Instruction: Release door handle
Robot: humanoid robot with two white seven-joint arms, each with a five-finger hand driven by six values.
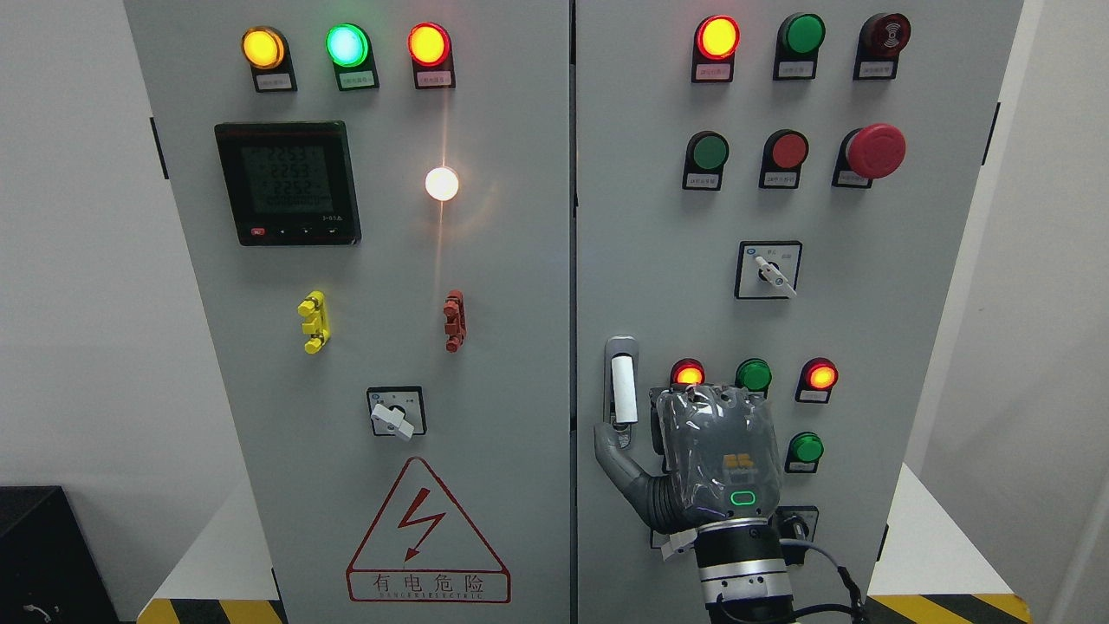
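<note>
One arm comes up from the bottom edge, right of the middle. It is the right arm. Its silver wrist stands almost straight up. The right hand is grey, and its back faces the camera with a small green light on it. The thumb sticks out to the left. The other fingers are hidden behind the hand.

White walls, black box lower left, yellow-black hazard stripe on floor
</note>
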